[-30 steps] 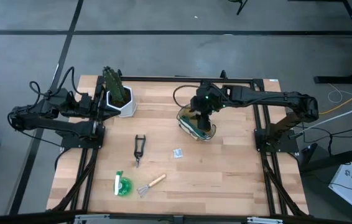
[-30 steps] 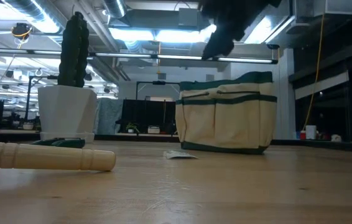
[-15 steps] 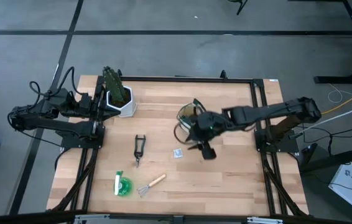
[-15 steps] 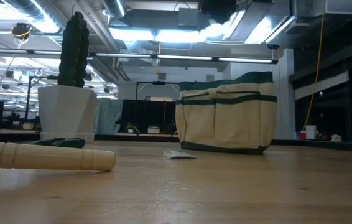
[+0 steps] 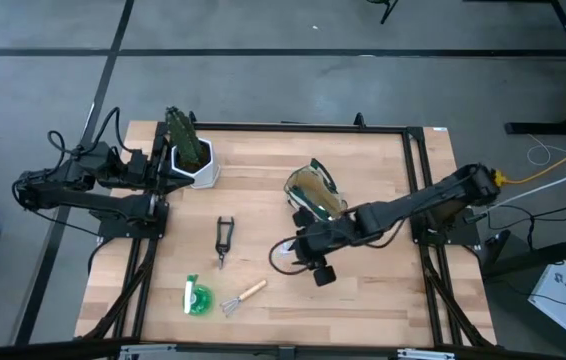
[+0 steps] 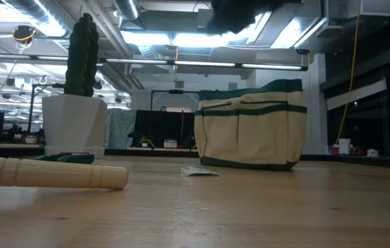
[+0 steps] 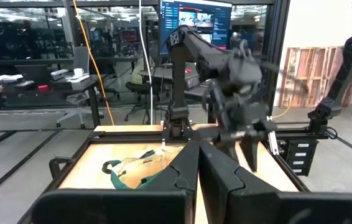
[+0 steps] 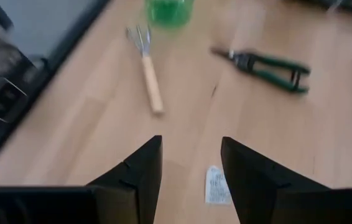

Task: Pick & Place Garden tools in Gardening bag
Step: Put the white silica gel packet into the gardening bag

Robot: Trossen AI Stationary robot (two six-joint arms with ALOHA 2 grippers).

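The tan gardening bag [image 5: 315,193] with dark green trim stands upright at mid-table, also in the low view [image 6: 250,131]. Black pruning shears [image 5: 224,240], a wooden-handled mini rake [image 5: 244,296] and a bright green round item [image 5: 197,298] lie flat toward the near left. No trowel shows on the table. My right gripper [image 5: 316,269] hovers open and empty between the bag and the tools; its wrist view [image 8: 191,146] looks over the rake [image 8: 148,78], the shears [image 8: 267,63] and the green item [image 8: 170,9]. My left gripper [image 5: 155,166] waits shut at the far left.
A white hexagonal pot with a green plant [image 5: 191,155] stands at the far left beside my left gripper. A small white tag [image 8: 216,185] lies on the wood just below my right gripper. Black frame rails [image 5: 418,190] run along the table's sides.
My right gripper has left its place above the bag and swung toward the table's near edge and left, toward the tools, and has turned to face them. The bag and the tools have stayed where they were.
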